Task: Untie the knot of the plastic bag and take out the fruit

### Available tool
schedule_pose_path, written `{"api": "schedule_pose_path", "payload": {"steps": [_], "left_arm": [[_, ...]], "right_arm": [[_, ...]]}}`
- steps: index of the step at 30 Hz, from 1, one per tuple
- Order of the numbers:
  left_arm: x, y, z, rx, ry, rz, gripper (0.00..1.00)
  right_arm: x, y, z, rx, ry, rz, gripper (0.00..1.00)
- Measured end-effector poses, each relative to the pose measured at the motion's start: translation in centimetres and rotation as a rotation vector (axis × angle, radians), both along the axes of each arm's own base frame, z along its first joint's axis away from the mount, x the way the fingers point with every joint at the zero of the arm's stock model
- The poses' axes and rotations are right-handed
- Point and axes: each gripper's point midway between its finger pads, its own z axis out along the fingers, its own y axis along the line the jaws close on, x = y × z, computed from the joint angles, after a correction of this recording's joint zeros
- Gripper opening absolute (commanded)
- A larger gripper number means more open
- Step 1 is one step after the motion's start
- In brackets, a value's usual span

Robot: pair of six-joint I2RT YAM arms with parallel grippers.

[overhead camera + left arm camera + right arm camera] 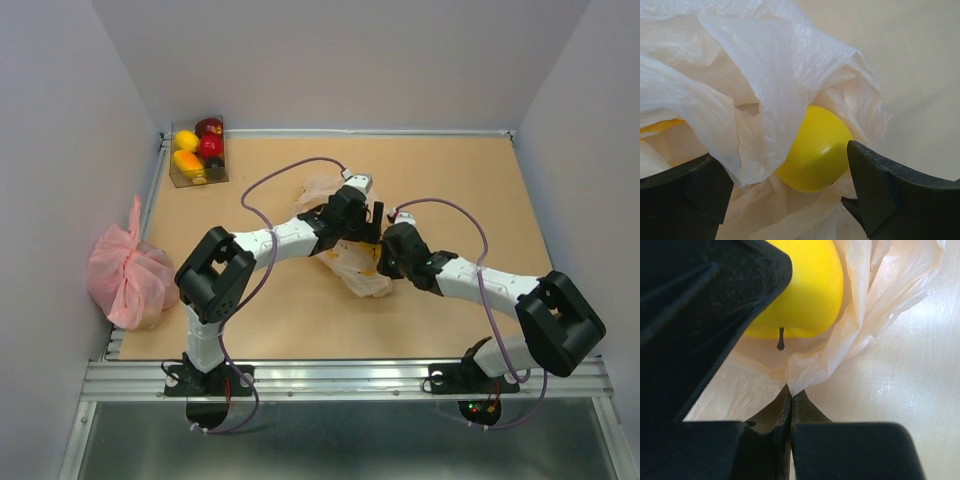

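**Left hand wide over a yellow fruit, right hand pinching the bag**

The plastic bag (pixel 358 277) lies crumpled near the middle of the bench (pixel 480 190), between the 2 arms, which meet over it.

The left hand (pixel 368 216) stands wide. In its wrist view its 2 dark fingers (pixel 890 195) sit on either side of a round yellow fruit (pixel 815 150) that lies in the loose folds of the bag (pixel 765 75). A sheet of the film drapes over the fruit's left side; its right side is bare and just beside the right finger. Whether finger and fruit touch cannot be told. A sliver of orange-yellow shows through the film at the left edge of that view.

The right hand (pixel 380 260) is closed, its fingertips (pixel 790 405) pressed together on a pointed fold of the bag (pixel 865 315). Just above that fold the yellow fruit (pixel 805 295) fills the top of the right wrist view, its short dark stem pointing down toward the hand.

At the far left corner of the bench stands a clear box (pixel 180 172) with boxed fruit (pixel 208 143) inside: red, yellow and orange pieces. A pink bag (pixel 128 272), tied at the top, rests at the bench's left edge against the wall, well apart from both hands.
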Motion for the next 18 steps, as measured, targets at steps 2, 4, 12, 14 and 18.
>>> {"api": "schedule_pose_path", "payload": {"steps": [2,4,12,14,18], "left_arm": [[-0.3,-0.1,-0.7,0.006,0.017,-0.008,0.99],[-0.5,-0.4,-1.0,-0.001,0.029,-0.014,0.97],[-1.4,-1.3,-2.0,0.006,0.051,-0.039,0.86],[-1.3,-1.4,-1.9,0.004,0.051,-0.039,0.83],[-1.2,-1.6,-1.9,-0.001,0.052,-0.034,0.51]], "right_arm": [[-0.1,-0.1,-0.2,-0.003,0.004,0.0,0.01],[-0.3,-0.2,-0.4,-0.006,0.008,0.0,0.0],[-0.3,-0.3,-0.5,-0.005,0.01,-0.008,0.01],[-0.3,-0.3,-0.5,-0.006,0.01,-0.01,0.01],[-0.3,-0.3,-0.4,-0.004,0.009,-0.013,0.01]]}}
